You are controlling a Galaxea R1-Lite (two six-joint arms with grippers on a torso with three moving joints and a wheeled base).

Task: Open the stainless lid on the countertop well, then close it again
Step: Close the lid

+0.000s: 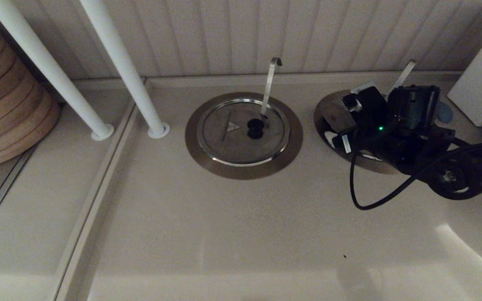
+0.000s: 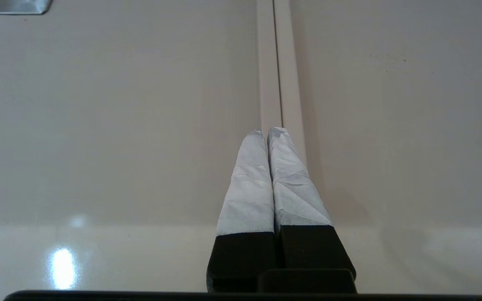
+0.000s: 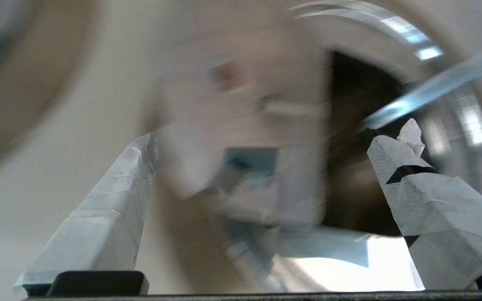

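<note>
Right wrist view: right gripper [image 3: 280, 131] gaping wide, stainless lid [image 3: 241, 138] dead ahead between its tips, countertop well [image 3: 423, 52] beside; left gripper [image 2: 268, 131] closed, idle.

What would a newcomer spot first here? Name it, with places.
The black right arm covers the countertop well at the right, with the right gripper open above the dark hole, beside a straight utensil handle. At the counter's middle sits a closed twin lid with a hook-ended handle. The left gripper hangs shut over bare counter.
</note>
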